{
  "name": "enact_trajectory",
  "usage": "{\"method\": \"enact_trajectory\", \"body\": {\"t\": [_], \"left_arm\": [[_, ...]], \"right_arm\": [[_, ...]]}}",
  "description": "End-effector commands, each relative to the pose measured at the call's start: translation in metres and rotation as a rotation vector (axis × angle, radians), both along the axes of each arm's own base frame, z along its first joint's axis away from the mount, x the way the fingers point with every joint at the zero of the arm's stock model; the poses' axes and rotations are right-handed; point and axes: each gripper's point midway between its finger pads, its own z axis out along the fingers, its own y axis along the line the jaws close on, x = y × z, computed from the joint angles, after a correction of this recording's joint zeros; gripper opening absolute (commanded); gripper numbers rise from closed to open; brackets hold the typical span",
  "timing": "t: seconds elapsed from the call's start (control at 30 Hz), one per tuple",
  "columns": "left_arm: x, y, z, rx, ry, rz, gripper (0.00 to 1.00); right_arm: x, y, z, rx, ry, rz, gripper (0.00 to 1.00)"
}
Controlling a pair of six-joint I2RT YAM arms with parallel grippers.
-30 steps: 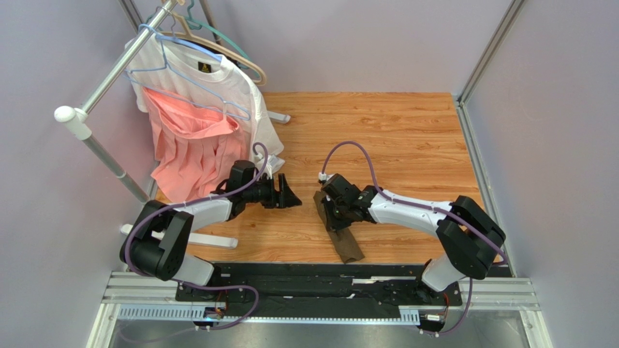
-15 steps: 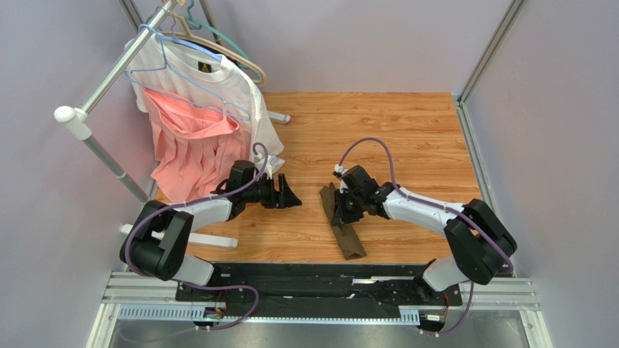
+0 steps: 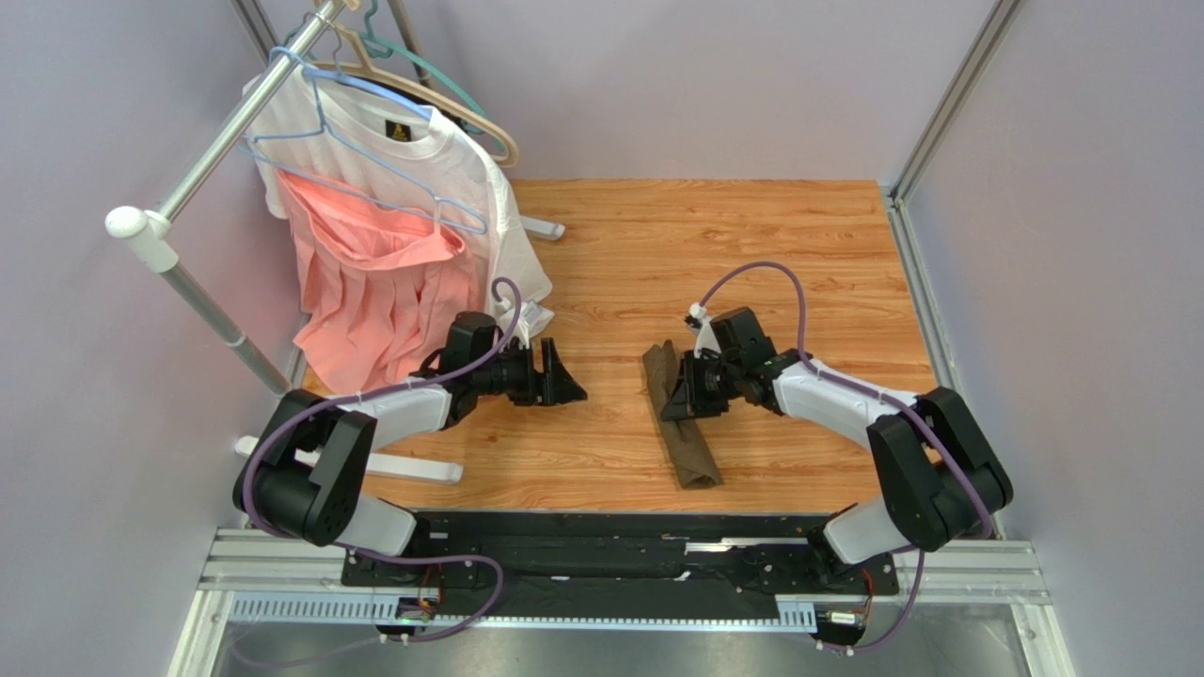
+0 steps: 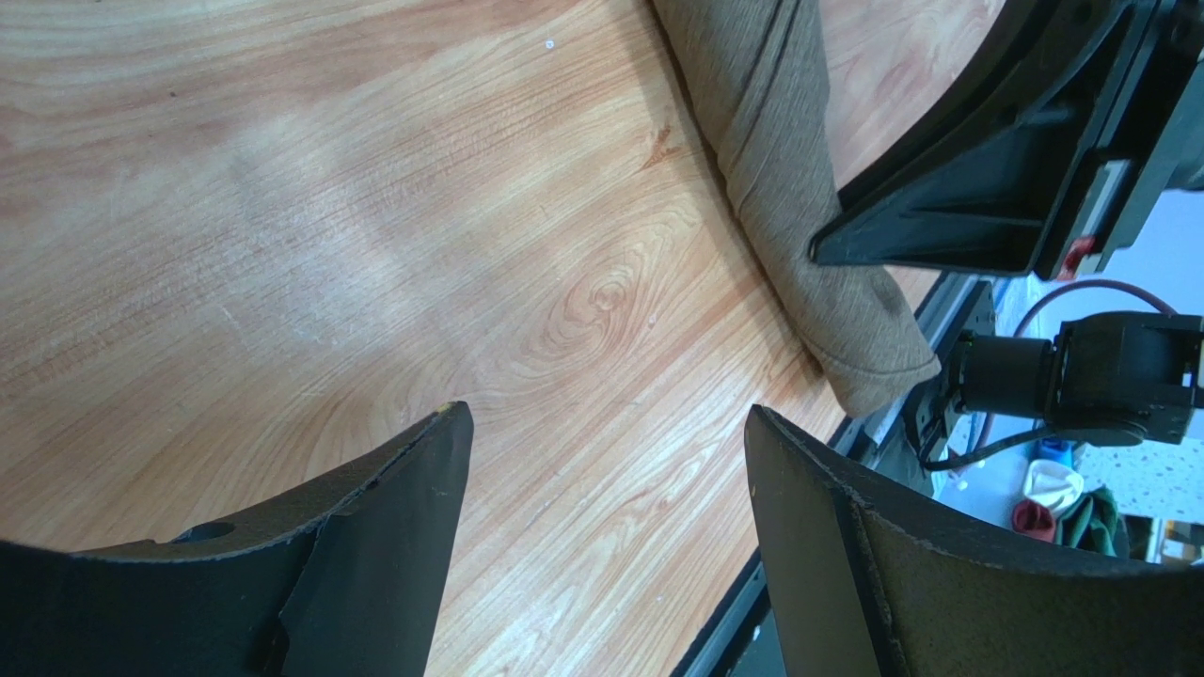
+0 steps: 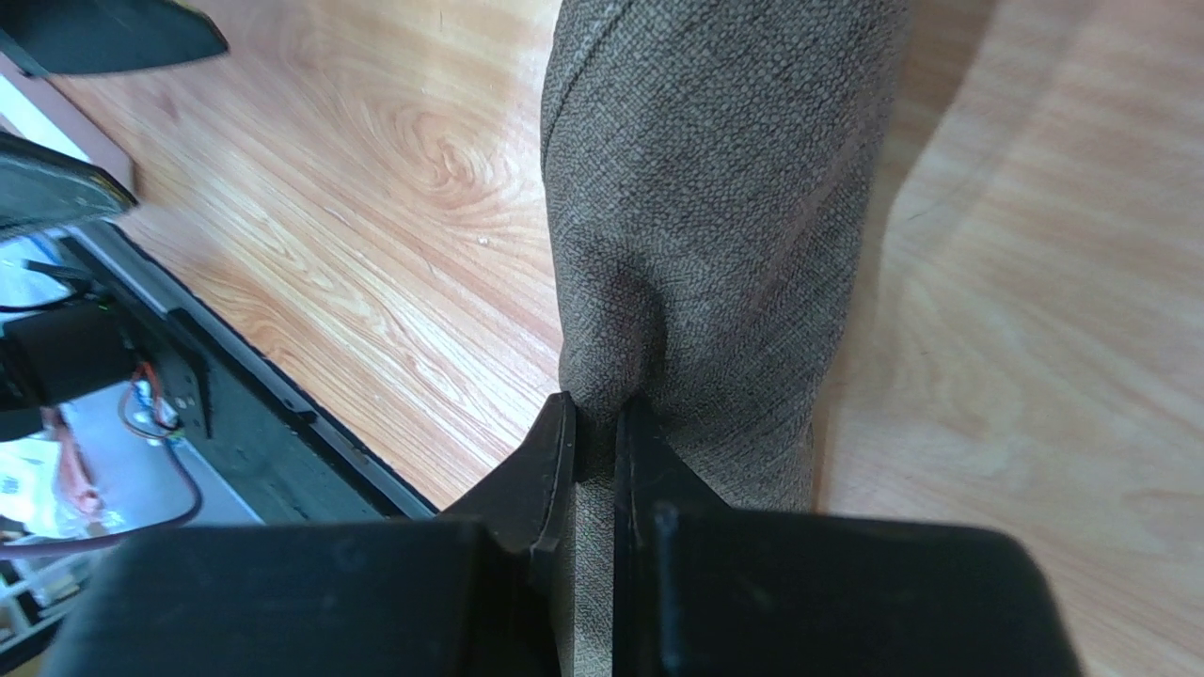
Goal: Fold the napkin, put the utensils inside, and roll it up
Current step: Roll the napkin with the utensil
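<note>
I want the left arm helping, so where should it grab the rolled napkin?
Probably the free near end of the napkin, from its left side, jaws across the roll: it's a narrow bundle, and the right gripper pinches its middle.

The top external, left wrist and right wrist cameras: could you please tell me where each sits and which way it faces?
Top external: above and behind the arm bases, looking down on the wooden tabletop; both arms, left gripper and right gripper show.
Left wrist: on the left arm, facing the rolled olive-brown woven napkin across the wood; its spread fingers show.
Right wrist: on the right arm, looking along the napkin; its fingers pinch a fold.
Shared: all three show the napkin.
</note>
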Motion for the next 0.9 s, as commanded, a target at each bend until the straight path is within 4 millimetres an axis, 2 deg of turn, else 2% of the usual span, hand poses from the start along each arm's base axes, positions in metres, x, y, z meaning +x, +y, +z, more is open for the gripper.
{"method": "enact_trajectory", "body": {"t": [0.0, 0.33, 0.7, 0.83, 0.87], "left_arm": [[0.009, -0.001, 0.008, -0.004, -0.041, -0.005, 0.79], [0.009, 0.000, 0.007, 0.005, -0.037, -0.003, 0.79], [0.011, -0.001, 0.005, 0.006, -0.029, -0.007, 0.79], [0.009, 0.000, 0.005, 0.008, -0.029, -0.007, 0.79], [0.009, 0.000, 0.005, 0.009, -0.031, -0.006, 0.79]], "right_arm": [[0.019, 0.006, 0.023, 0.127, -0.069, 0.027, 0.00], [0.038, -0.011, 0.017, 0.140, -0.056, -0.013, 0.00], [0.044, -0.035, -0.001, 0.096, -0.039, -0.061, 0.00], [0.044, -0.037, -0.003, 0.084, -0.041, -0.069, 0.14], [0.044, -0.038, -0.002, 0.081, -0.040, -0.071, 0.21]]}}
